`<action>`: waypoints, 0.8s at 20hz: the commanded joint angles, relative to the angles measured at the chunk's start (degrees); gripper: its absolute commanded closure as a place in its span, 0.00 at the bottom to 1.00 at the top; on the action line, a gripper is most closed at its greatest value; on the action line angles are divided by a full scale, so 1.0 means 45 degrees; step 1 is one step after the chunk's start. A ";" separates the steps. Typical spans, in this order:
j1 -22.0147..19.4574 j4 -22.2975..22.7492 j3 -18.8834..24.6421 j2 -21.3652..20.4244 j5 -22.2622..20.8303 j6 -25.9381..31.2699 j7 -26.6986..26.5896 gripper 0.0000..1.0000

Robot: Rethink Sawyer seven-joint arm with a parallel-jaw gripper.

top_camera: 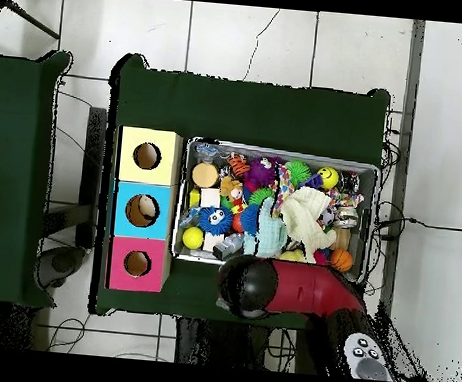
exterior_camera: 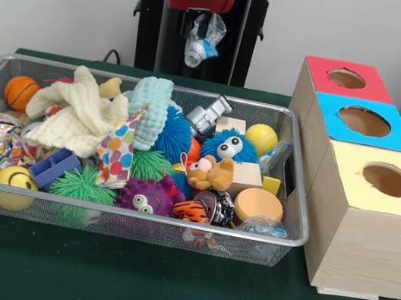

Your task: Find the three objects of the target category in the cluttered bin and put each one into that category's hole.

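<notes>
Table [exterior_camera: 162, 290]: green cloth, far below the pincer; anything dropped short of the boxes lands here.
Bin [exterior_camera: 135, 216]: wire basket below the pincer and out in front of it, packed tight. I'd say a loose drop falls back in and gets buried.
Boxes: yellow box [exterior_camera: 358, 246], blue box [exterior_camera: 331, 106] and red box [exterior_camera: 318, 69] in a row off to the arm's left, red nearest the pincer. The holes are small, so a light piece could catch on a rim.
Pincer [exterior_camera: 203, 31]: raised over the bin's far rim, closed on a crumpled clear plastic piece [exterior_camera: 203, 43].
Plastic piece: dangles below the grip, looks flimsy; a quick swing might shake it free.
Other clear plastic [exterior_camera: 261, 224]: in the bin's corner, well below the pincer, wedged among toys.
</notes>
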 commanded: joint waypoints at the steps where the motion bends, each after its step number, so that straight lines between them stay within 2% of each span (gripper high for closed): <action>1: 0.0874 0.0586 -0.0374 0.0343 0.0849 -0.1348 0.3559 1.00; 6: 0.1373 0.0402 -0.0611 0.0513 0.1245 -0.1467 0.3393 1.00; 16: 0.2810 0.0487 -0.1211 0.0466 0.1915 -0.1766 0.3821 1.00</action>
